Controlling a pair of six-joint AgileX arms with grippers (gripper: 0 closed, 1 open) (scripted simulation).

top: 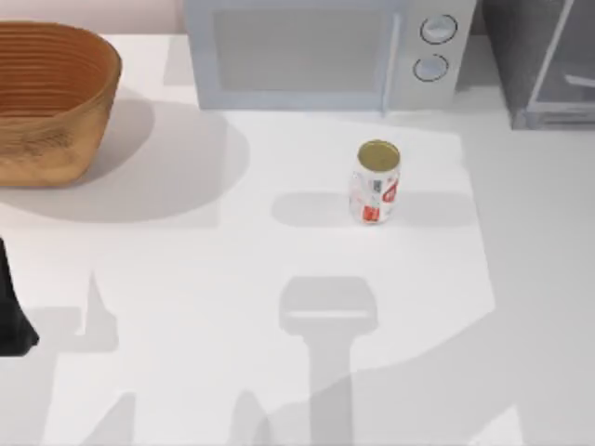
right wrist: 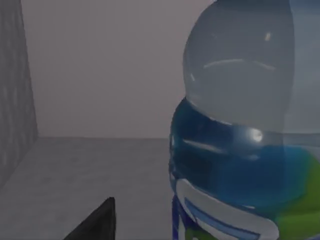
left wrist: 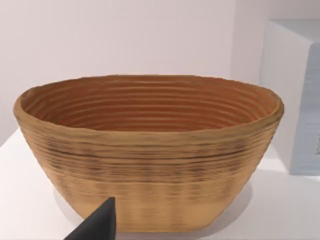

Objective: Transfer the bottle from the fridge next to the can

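Note:
The bottle point(right wrist: 240, 150), clear with blue liquid and a blue-green label, stands on the floor of the fridge point(right wrist: 85, 165), very close in the right wrist view. One dark fingertip point(right wrist: 100, 224) of my right gripper shows beside it, with a gap between the two; the gripper is open and holds nothing. In the top view, the fridge point(top: 544, 65) is at the back right. The white and red can point(top: 376, 183) stands upright near the table's middle. My left arm point(top: 11, 316) is parked at the left edge, its fingertip point(left wrist: 100, 225) facing the basket.
A woven basket point(top: 46, 102) sits at the back left, seen close in the left wrist view as the basket point(left wrist: 150, 150). A light grey microwave point(top: 325, 51) with two knobs stands at the back centre, behind the can. Open table surface point(top: 232, 325) lies in front of the can.

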